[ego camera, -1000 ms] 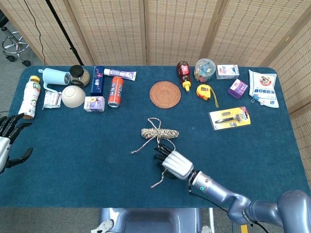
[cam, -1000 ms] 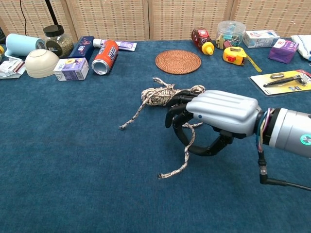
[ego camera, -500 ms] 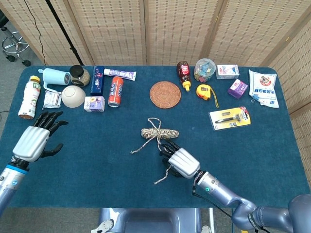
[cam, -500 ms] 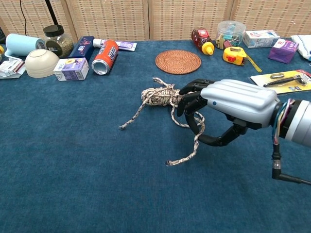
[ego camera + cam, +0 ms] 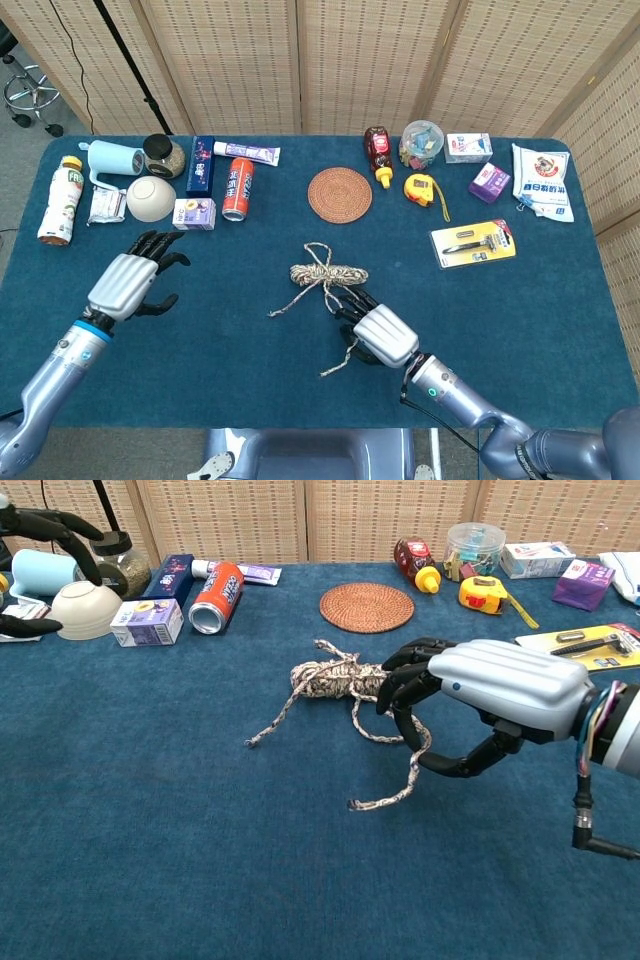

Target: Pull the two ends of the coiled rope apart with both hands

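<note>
**A:** Where are we seeing the coiled rope [image 5: 326,273] in relation to the right hand [image 5: 378,334]?

**B:** We are seeing the bundle lying on the blue table [image 5: 230,340] just beyond the right hand's fingertips, on the far side of the hand. One loose end [image 5: 388,798] is trailing from the bundle back under the hand; in the chest view it is passing between the dark fingers [image 5: 402,685] and the thumb, and its tip is lying on the cloth below the hand.

**A:** Is that hand gripping the end?

**B:** We are reading the fingers as curled around the strand with the thumb hooked beneath it. Whether they are pressing firmly on it, we cannot tell.

**A:** And the other loose end [image 5: 286,303]?

**B:** It is running out from the bundle to the left of the right hand, lying flat, with nothing touching it.

**A:** What is the left hand [image 5: 134,280] doing?

**B:** We are finding it well apart from the rope, far to the left of the right hand. Its fingers are spread and holding nothing. A white bowl [image 5: 150,198] and a small purple box [image 5: 194,213] are sitting just beyond its fingertips.

**A:** Anything else near the right hand?

**B:** A round woven coaster [image 5: 339,194] is lying beyond the bundle, and a packaged razor [image 5: 473,243] is resting further off to the hand's right.
</note>
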`<move>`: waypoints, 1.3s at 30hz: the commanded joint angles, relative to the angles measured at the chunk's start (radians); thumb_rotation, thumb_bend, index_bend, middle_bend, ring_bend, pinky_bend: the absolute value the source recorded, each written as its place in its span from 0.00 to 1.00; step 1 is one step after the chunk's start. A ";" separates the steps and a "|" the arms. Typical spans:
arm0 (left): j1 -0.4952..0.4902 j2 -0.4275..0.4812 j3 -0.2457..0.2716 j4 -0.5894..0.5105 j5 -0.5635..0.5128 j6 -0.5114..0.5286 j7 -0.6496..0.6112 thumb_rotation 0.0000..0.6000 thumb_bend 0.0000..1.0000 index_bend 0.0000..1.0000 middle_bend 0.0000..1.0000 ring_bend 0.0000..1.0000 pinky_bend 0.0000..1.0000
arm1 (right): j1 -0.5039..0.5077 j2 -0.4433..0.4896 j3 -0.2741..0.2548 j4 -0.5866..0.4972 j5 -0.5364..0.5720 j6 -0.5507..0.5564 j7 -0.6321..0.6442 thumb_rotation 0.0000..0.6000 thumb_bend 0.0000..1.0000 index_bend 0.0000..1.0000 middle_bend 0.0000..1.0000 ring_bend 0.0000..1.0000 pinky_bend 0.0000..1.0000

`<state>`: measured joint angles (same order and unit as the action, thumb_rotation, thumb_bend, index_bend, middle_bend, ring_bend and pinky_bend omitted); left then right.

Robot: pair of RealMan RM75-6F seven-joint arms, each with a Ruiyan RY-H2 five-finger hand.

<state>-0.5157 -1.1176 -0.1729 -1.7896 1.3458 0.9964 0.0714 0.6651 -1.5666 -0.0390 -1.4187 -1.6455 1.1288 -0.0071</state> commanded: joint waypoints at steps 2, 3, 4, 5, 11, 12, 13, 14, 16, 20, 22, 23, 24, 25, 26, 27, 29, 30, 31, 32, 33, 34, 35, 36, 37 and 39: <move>-0.057 -0.077 -0.015 0.016 -0.046 -0.036 0.059 1.00 0.29 0.36 0.08 0.09 0.00 | -0.008 -0.001 0.004 0.001 0.008 -0.002 -0.001 1.00 0.44 0.61 0.29 0.11 0.00; -0.065 -0.087 -0.016 0.019 -0.056 -0.042 0.064 1.00 0.29 0.37 0.08 0.09 0.00 | -0.009 -0.001 0.005 0.002 0.009 -0.002 -0.001 1.00 0.44 0.61 0.30 0.11 0.00; -0.074 -0.097 -0.018 0.021 -0.066 -0.050 0.069 1.00 0.29 0.37 0.08 0.09 0.00 | -0.010 -0.002 0.006 0.003 0.010 -0.002 0.001 1.00 0.44 0.61 0.29 0.11 0.00; -0.084 -0.110 -0.020 0.023 -0.078 -0.058 0.073 1.00 0.29 0.37 0.08 0.09 0.00 | -0.012 -0.003 0.007 0.005 0.011 -0.002 0.001 1.00 0.44 0.61 0.29 0.12 0.00; -0.117 -0.163 -0.023 0.040 -0.112 -0.063 0.114 1.00 0.29 0.40 0.10 0.09 0.00 | -0.019 -0.009 0.009 0.013 0.014 -0.005 0.004 1.00 0.44 0.61 0.29 0.12 0.00; -0.120 -0.171 -0.022 0.043 -0.114 -0.062 0.117 1.00 0.29 0.41 0.10 0.09 0.00 | -0.020 -0.010 0.009 0.014 0.015 -0.005 0.005 1.00 0.44 0.61 0.29 0.12 0.00; -0.125 -0.180 -0.021 0.047 -0.119 -0.064 0.122 1.00 0.29 0.41 0.10 0.09 0.00 | -0.021 -0.010 0.008 0.016 0.015 -0.005 0.006 1.00 0.44 0.61 0.29 0.12 0.00; -0.128 -0.186 -0.020 0.049 -0.122 -0.066 0.124 1.00 0.29 0.41 0.10 0.09 0.00 | -0.022 -0.011 0.008 0.016 0.015 -0.006 0.006 1.00 0.44 0.61 0.30 0.12 0.00; -0.138 -0.196 -0.017 0.053 -0.130 -0.075 0.129 1.00 0.29 0.41 0.10 0.10 0.00 | -0.024 -0.011 0.008 0.019 0.016 -0.006 0.007 1.00 0.44 0.61 0.29 0.12 0.00; -0.158 -0.223 -0.009 0.072 -0.140 -0.088 0.156 1.00 0.29 0.43 0.10 0.10 0.00 | -0.029 -0.012 0.010 0.026 0.021 -0.009 0.009 1.00 0.44 0.61 0.29 0.12 0.00; -0.170 -0.241 -0.006 0.084 -0.150 -0.096 0.167 1.00 0.29 0.44 0.10 0.10 0.00 | -0.031 -0.013 0.011 0.030 0.023 -0.010 0.011 1.00 0.44 0.61 0.30 0.12 0.00; -0.174 -0.249 -0.005 0.089 -0.154 -0.099 0.171 1.00 0.29 0.44 0.10 0.10 0.00 | -0.032 -0.013 0.011 0.031 0.024 -0.010 0.011 1.00 0.44 0.61 0.30 0.12 0.00; -0.180 -0.261 -0.004 0.096 -0.160 -0.102 0.176 1.00 0.29 0.44 0.10 0.10 0.00 | -0.033 -0.013 0.011 0.033 0.025 -0.011 0.011 1.00 0.44 0.61 0.30 0.12 0.00; -0.184 -0.270 -0.004 0.101 -0.163 -0.103 0.179 1.00 0.29 0.44 0.10 0.10 0.00 | -0.033 -0.014 0.012 0.033 0.026 -0.011 0.011 1.00 0.44 0.61 0.30 0.12 0.00; -0.188 -0.283 -0.002 0.108 -0.166 -0.102 0.184 1.00 0.29 0.44 0.10 0.10 0.00 | -0.035 -0.014 0.013 0.034 0.027 -0.012 0.011 1.00 0.44 0.61 0.30 0.12 0.00; -0.191 -0.291 -0.001 0.112 -0.168 -0.102 0.188 1.00 0.29 0.44 0.10 0.10 0.00 | -0.035 -0.015 0.013 0.035 0.027 -0.012 0.011 1.00 0.44 0.61 0.30 0.12 0.00; -0.198 -0.308 0.001 0.122 -0.174 -0.101 0.197 1.00 0.29 0.44 0.10 0.10 0.00 | -0.036 -0.015 0.013 0.035 0.027 -0.012 0.011 1.00 0.44 0.61 0.30 0.12 0.00; -0.201 -0.319 0.002 0.128 -0.179 -0.099 0.201 1.00 0.29 0.44 0.10 0.10 0.00 | -0.037 -0.015 0.013 0.035 0.026 -0.011 0.010 1.00 0.44 0.61 0.30 0.12 0.00; -0.203 -0.325 0.002 0.131 -0.182 -0.098 0.204 1.00 0.29 0.44 0.10 0.10 0.00 | -0.038 -0.015 0.014 0.035 0.025 -0.010 0.009 1.00 0.44 0.61 0.30 0.12 0.00; -0.206 -0.335 0.003 0.137 -0.188 -0.098 0.207 1.00 0.29 0.44 0.10 0.10 0.00 | -0.039 -0.013 0.014 0.034 0.024 -0.008 0.007 1.00 0.44 0.61 0.30 0.12 0.00; -0.208 -0.341 0.003 0.140 -0.192 -0.098 0.209 1.00 0.29 0.44 0.10 0.10 0.00 | -0.040 -0.012 0.015 0.034 0.023 -0.007 0.007 1.00 0.44 0.61 0.30 0.12 0.00; -0.210 -0.346 0.003 0.143 -0.196 -0.099 0.210 1.00 0.29 0.44 0.10 0.10 0.00 | -0.041 -0.010 0.015 0.033 0.023 -0.005 0.006 1.00 0.44 0.61 0.30 0.12 0.00; -0.212 -0.356 0.004 0.148 -0.202 -0.098 0.211 1.00 0.29 0.44 0.10 0.10 0.00 | -0.042 -0.007 0.015 0.032 0.023 -0.004 0.003 1.00 0.44 0.61 0.30 0.12 0.00; -0.215 -0.364 0.005 0.153 -0.206 -0.097 0.214 1.00 0.29 0.44 0.10 0.10 0.00 | -0.043 -0.004 0.015 0.031 0.022 -0.003 0.002 1.00 0.44 0.61 0.30 0.12 0.00; -0.217 -0.374 0.006 0.160 -0.211 -0.095 0.217 1.00 0.29 0.44 0.10 0.10 0.00 | -0.044 -0.002 0.016 0.029 0.022 -0.003 0.002 1.00 0.44 0.61 0.30 0.12 0.00; -0.223 -0.403 0.006 0.178 -0.225 -0.090 0.223 1.00 0.29 0.44 0.10 0.10 0.00 | -0.047 0.001 0.014 0.027 0.022 -0.004 0.005 1.00 0.44 0.61 0.30 0.12 0.00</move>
<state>-0.7331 -1.5039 -0.1679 -1.6242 1.1315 0.9026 0.2889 0.6186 -1.5658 -0.0247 -1.3919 -1.6236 1.1248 -0.0027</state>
